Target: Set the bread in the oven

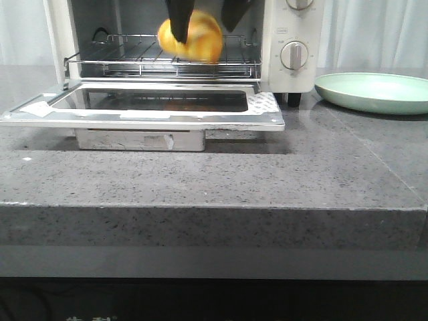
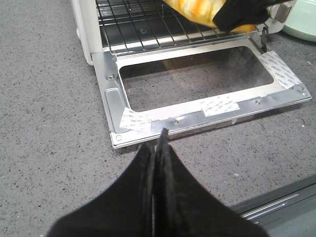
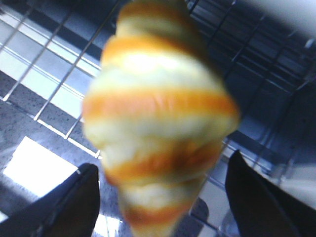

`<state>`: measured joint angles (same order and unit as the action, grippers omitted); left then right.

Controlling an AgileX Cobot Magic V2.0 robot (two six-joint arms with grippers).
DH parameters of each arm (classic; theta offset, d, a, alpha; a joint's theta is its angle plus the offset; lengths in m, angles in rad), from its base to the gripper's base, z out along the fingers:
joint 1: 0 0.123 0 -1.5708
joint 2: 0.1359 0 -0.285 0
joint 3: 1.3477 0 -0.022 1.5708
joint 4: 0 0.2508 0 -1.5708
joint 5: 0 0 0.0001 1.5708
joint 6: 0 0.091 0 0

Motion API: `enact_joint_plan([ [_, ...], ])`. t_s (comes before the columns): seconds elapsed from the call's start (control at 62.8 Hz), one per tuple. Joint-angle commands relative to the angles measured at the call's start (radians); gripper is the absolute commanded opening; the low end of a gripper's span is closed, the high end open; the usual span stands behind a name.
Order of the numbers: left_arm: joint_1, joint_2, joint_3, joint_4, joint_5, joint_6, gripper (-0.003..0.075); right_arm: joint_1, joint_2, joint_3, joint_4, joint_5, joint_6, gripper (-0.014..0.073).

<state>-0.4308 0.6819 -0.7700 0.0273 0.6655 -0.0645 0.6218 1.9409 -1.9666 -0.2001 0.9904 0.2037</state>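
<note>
Speckled grey stone counter (image 1: 200,180) bears the open oven (image 1: 294,73), pale curtain (image 1: 374,33) behind

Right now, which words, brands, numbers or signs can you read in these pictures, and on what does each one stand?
No text can be read for certain.
Small badge on the oven panel, above the lower knob: too small to read.
Marks around that knob: blurred.
Print on the tape strips on the open oven door: too small.
White marks at the bottom edge of the front view: cut off.
</note>
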Motion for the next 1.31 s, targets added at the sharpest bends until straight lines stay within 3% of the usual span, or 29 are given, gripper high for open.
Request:
enact_joint_plan([
  [0.0, 0.003, -0.001, -0.027, -0.008, -0.072, -0.008, -0.0018, -0.001, -0.123, 0.039, -0.012, -0.066, 0.001, 0.0544],
  [0.207, 0.003, -0.001, -0.027, -0.008, -0.072, -0.008, -0.0018, -0.008, -0.316, 0.317, -0.009, -0.245, 0.003, 0.0544],
  [0.525, 0.003, -0.001, -0.027, -0.006, -0.072, -0.008, -0.0018, -0.077, -0.615, 0.655, 0.018, -0.343, 0.018, 0.0544],
  [0.812, 0.003, -0.001, -0.027, -0.006, -0.072, -0.008, -0.0018, -0.273, -0.836, 0.860, 0.097, -0.339, 0.016, 0.0544],
  [1.098, 0.003, -0.001, -0.027, -0.006, -0.054, -0.008, -0.0018, -0.286, -1.067, 1.059, 0.094, -0.320, 0.016, 0.0541],
  [1.289, 0.003, -0.001, -0.027, -0.006, -0.054, -0.008, -0.0018, -0.286, -1.146, 1.103, 0.091, -0.290, 0.016, 0.0535],
])
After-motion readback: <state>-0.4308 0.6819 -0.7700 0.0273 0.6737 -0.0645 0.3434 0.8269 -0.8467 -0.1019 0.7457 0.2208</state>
